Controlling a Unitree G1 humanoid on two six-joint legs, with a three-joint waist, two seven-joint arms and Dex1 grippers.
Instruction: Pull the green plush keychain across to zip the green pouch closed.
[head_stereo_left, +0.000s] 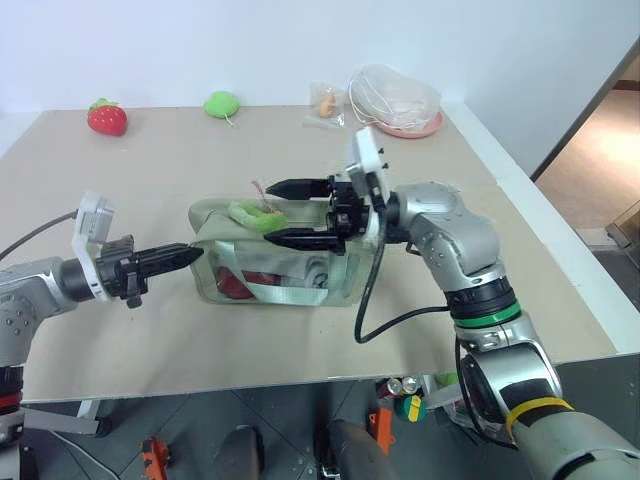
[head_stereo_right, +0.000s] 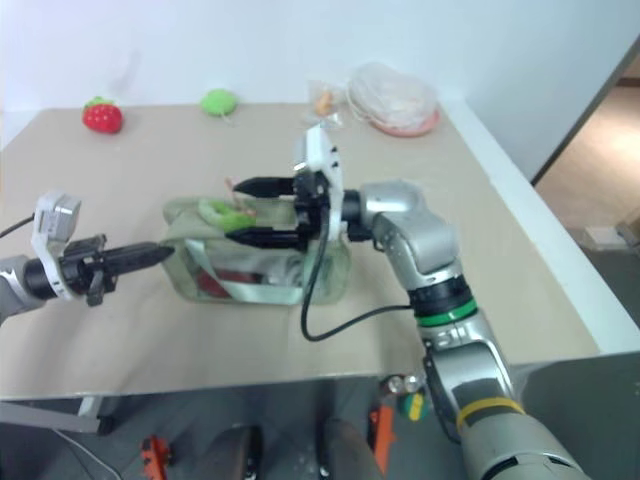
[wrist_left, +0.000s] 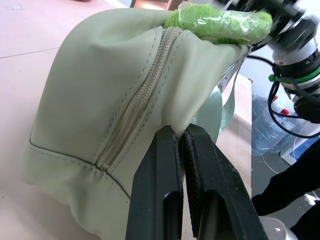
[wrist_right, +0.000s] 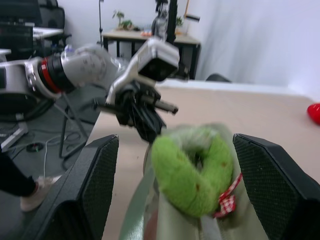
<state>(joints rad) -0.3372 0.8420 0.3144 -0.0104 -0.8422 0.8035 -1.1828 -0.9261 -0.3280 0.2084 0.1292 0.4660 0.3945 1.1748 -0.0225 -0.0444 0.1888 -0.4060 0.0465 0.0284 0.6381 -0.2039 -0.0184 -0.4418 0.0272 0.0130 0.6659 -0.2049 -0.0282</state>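
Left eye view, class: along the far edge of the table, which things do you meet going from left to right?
Red strawberry toy → green plush ball → small clear packet → pink plate under a clear bag.

Smooth leather-like green pouch (wrist_left: 100, 95); fuzzy plush green plush keychain (wrist_right: 192, 170).

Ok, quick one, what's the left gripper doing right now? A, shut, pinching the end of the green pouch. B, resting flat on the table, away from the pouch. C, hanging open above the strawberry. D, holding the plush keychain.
A: the left gripper has its fingers closed together on the material at the end of the pouch, while the keychain lies on top between the right gripper's open fingers.
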